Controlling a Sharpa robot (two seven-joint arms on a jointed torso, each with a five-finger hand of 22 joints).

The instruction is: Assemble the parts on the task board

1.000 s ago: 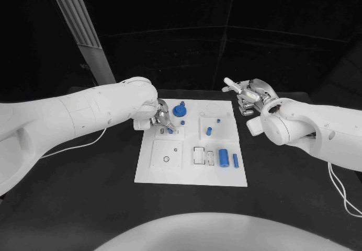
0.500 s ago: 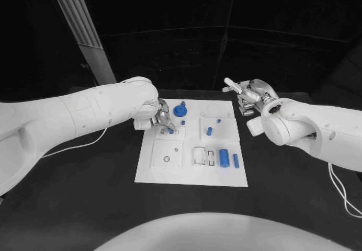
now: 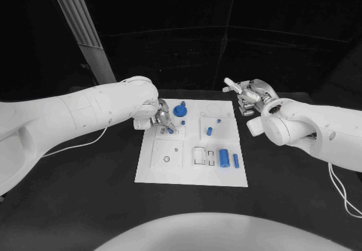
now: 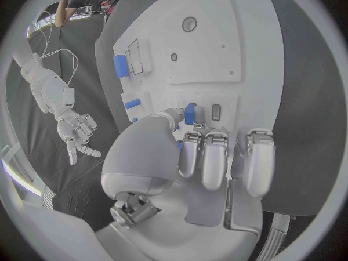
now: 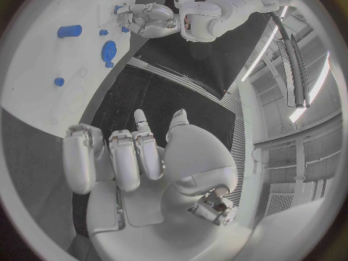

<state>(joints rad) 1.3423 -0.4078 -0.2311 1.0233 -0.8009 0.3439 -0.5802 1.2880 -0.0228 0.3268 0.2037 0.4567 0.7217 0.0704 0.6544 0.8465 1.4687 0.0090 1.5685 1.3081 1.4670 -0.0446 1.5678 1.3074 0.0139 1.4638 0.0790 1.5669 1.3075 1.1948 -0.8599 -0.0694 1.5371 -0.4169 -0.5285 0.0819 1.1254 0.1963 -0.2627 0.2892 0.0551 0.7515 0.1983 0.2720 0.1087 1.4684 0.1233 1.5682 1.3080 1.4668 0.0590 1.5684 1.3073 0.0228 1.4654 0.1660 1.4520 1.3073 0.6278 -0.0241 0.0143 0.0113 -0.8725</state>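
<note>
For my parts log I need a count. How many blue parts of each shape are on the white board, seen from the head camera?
Round knob: 1
Thick cylinder: 1
Slim bar: 1
Short peg: 1
Small bits: 3 that I can make out
Total: 7 blue parts

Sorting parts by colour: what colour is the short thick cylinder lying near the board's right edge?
Blue; the short thick cylinder shows best in the head view.
</note>
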